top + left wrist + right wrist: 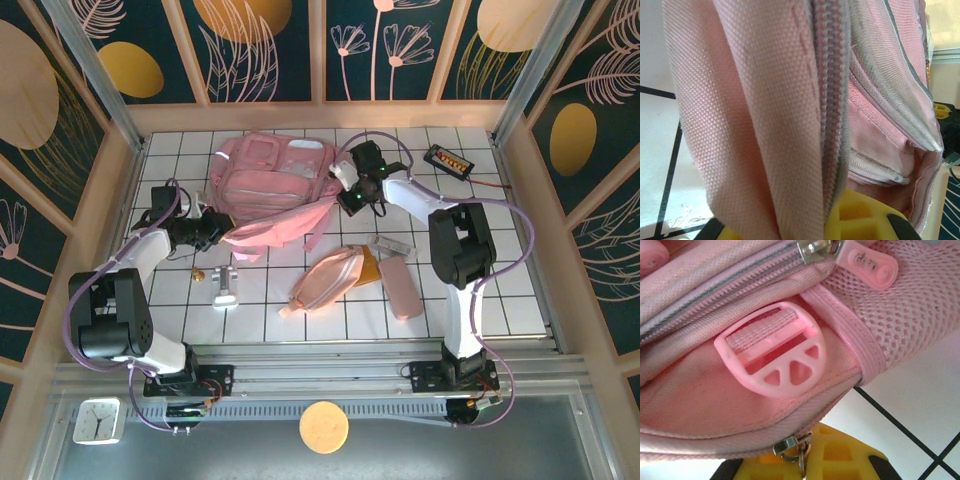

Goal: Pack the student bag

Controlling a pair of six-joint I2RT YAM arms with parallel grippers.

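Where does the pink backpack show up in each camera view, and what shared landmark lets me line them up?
Top external: backpack at upper centre of the table.
Left wrist: its fabric and zip run top to bottom, close up.
Right wrist: upper left, with a pink buckle at centre.
Shared landmark: the white tiles with dark lines.

The student bag (765,125) hides the tips of my left gripper (800,227) (yellow pads (860,220) cropped by the bottom edge); the gold speck (198,271) nearby I can't identify.
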